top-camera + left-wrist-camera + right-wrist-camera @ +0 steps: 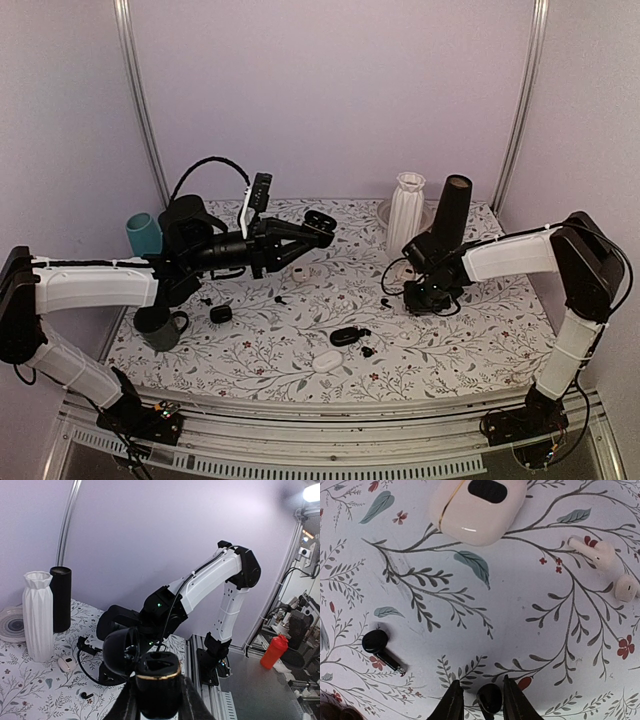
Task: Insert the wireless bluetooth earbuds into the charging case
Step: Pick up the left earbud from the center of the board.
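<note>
I get soft, even light here — shadows on the table (250,345) are faint. A lamp (312,491) glares in my left wrist view.

Floral table (262,345), blk earbuds (375,642), wht vase (405,212)

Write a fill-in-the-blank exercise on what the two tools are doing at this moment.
1. The left tool holds an open charging case whose colour is ____.
2. A black earbud lies ____ the fingers of the right tool.
3. Near the white case lie ____ white earbuds.

Missing words: black; between; two.
</note>
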Robot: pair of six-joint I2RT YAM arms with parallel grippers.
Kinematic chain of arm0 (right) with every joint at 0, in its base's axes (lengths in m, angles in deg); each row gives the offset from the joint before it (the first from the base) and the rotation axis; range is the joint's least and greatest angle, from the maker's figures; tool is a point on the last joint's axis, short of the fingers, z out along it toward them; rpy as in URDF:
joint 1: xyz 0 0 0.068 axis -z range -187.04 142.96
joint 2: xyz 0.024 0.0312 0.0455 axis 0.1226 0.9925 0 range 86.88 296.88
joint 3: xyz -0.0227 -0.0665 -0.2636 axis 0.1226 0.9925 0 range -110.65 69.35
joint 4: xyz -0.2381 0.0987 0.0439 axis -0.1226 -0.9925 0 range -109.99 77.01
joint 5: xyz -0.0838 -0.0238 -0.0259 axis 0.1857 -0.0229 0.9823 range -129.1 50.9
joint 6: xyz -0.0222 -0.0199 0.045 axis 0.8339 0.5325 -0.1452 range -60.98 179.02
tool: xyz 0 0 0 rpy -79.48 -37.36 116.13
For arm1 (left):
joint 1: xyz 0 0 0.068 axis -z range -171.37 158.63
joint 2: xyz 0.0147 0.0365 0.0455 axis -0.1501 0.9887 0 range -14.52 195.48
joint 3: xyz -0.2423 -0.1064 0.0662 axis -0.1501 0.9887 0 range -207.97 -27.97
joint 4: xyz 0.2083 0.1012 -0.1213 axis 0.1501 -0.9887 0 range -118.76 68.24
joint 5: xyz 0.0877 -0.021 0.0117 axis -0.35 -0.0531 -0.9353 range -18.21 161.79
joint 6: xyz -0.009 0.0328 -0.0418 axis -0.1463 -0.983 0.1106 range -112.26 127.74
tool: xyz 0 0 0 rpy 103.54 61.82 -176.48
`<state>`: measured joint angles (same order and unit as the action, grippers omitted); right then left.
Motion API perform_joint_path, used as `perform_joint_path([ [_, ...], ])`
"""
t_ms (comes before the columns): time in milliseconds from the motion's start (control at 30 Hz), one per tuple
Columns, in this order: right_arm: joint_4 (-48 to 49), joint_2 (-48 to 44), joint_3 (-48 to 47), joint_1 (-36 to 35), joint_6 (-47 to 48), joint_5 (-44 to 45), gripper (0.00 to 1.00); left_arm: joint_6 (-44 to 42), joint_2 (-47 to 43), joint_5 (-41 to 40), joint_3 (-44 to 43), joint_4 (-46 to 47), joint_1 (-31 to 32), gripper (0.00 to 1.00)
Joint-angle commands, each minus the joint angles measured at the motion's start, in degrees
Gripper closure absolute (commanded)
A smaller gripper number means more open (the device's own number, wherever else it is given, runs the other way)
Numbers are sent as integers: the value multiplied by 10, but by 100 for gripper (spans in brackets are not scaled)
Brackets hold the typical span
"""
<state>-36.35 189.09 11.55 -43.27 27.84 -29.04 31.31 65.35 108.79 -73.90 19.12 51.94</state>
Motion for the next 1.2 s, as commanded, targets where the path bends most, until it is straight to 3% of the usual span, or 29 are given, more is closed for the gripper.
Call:
perform_joint_path([
  [0, -6, 15, -15, 3, 17, -6, 73, -3, 1, 4, -5, 11, -7, 100],
  [700, -16, 23, -10, 3, 37, -13, 80, -1, -2, -1, 1, 9, -8, 100],
  [1167, -9, 12, -10, 4, 31, -31, 93, -1, 4, -9, 3, 9, -7, 100],
])
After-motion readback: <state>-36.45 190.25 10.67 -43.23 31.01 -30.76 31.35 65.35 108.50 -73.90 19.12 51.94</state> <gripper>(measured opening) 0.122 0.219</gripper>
